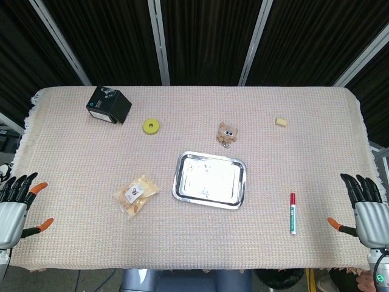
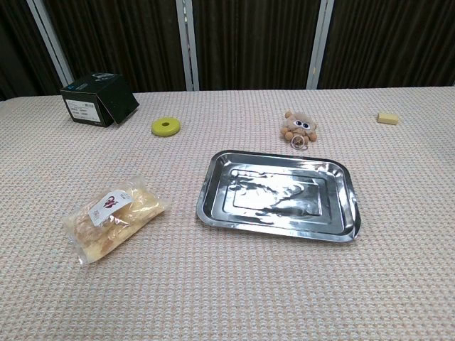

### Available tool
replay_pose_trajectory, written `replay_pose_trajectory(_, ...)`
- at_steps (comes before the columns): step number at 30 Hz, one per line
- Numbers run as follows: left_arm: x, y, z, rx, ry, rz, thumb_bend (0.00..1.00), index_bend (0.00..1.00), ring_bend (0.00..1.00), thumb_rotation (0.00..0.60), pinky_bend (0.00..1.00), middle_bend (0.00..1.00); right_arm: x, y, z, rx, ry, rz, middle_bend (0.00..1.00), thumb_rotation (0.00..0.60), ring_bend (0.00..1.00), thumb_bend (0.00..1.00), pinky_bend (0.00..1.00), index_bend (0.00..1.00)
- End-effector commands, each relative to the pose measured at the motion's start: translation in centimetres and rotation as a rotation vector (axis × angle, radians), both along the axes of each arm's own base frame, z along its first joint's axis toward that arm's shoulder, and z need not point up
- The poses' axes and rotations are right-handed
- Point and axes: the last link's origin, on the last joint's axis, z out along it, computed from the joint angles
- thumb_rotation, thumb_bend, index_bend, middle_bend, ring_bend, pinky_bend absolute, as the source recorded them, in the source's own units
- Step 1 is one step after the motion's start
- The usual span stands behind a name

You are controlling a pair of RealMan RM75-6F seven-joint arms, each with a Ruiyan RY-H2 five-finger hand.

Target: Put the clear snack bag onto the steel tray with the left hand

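The clear snack bag point(image 1: 137, 195) point(image 2: 114, 214) with pale yellow snacks and a white label lies flat on the table, left of the steel tray point(image 1: 209, 179) point(image 2: 279, 195). The tray is shallow, shiny and holds nothing. My left hand point(image 1: 13, 207) hovers above the table's left front corner, fingers spread and holding nothing, well left of the bag. My right hand point(image 1: 364, 210) hovers above the right front corner, fingers apart and holding nothing. Neither hand shows in the chest view.
A black box point(image 1: 109, 104) point(image 2: 99, 98) and a yellow ring point(image 1: 151, 126) point(image 2: 166, 126) stand at the back left. A small plush toy point(image 1: 227, 133) point(image 2: 298, 127) lies behind the tray. A pale block point(image 1: 281, 122) point(image 2: 387, 118) is at back right; a red-capped marker point(image 1: 292, 213) lies right of the tray.
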Motion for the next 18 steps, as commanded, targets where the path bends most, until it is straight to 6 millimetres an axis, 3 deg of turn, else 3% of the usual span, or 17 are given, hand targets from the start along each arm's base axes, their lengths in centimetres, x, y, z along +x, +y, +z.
replay_pose_trajectory(1,0.01,0.01,0.01,0.004,-0.003,0.0,0.0,0.2,0.04,0.531,0.02,0.04,0.1,-0.09,-0.11,0.003,-0.002,0.002,0.08,0.6,0.0,0.0,0.0,0.0)
replay_pose_trajectory(18,0.14,0.14,0.27,0.023,-0.009,-0.018,0.0,0.21,0.06,0.527,0.03,0.07,0.14,-0.14,0.1,-0.008,-0.026,0.009,0.08,0.6,0.0,0.0,0.0,0.0)
